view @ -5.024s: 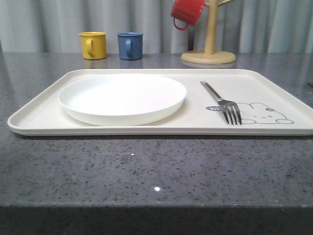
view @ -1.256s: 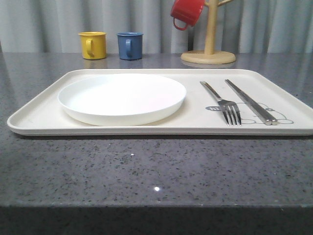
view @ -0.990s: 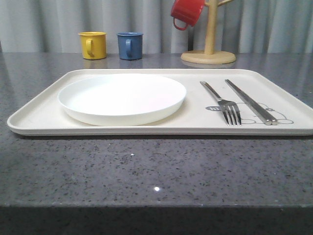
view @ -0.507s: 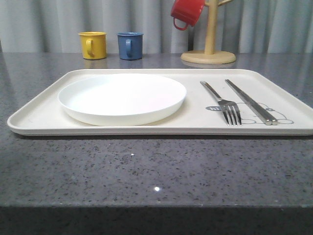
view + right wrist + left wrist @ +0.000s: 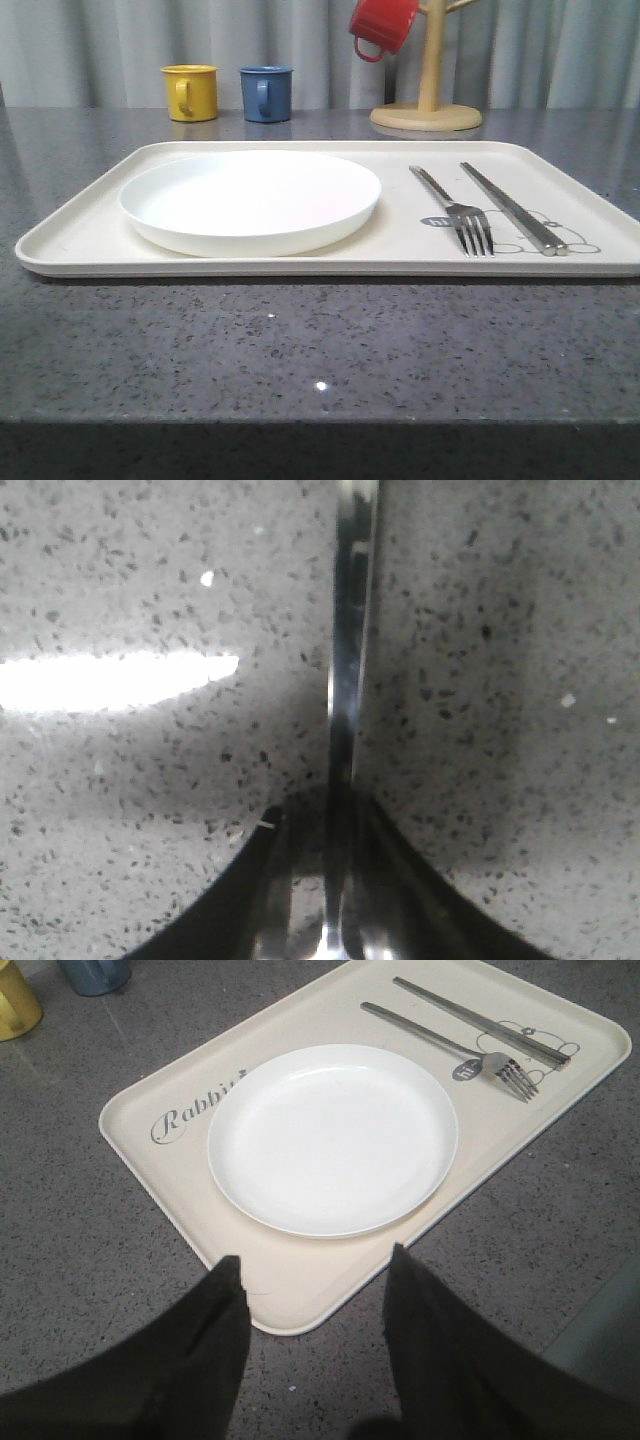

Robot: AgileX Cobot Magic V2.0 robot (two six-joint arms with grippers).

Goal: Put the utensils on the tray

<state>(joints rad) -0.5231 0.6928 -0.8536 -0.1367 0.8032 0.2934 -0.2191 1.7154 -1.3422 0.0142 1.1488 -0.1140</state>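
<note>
From the left wrist camera I read the grey script word "Rabbit" printed on the tray (image 5: 190, 1155), along the bare strip beside the plate (image 5: 333, 1138), whose rim hides the last letters. The tray carries a small dark mark near the fork's neck, too small for me to read. I find nothing else legible.

Even, soft light fills the front view; the white plate (image 5: 250, 200) looks nearly blown out. Right wrist view is blurred close up, with a bright glare streak at centre left on the countertop (image 5: 120, 680).
</note>
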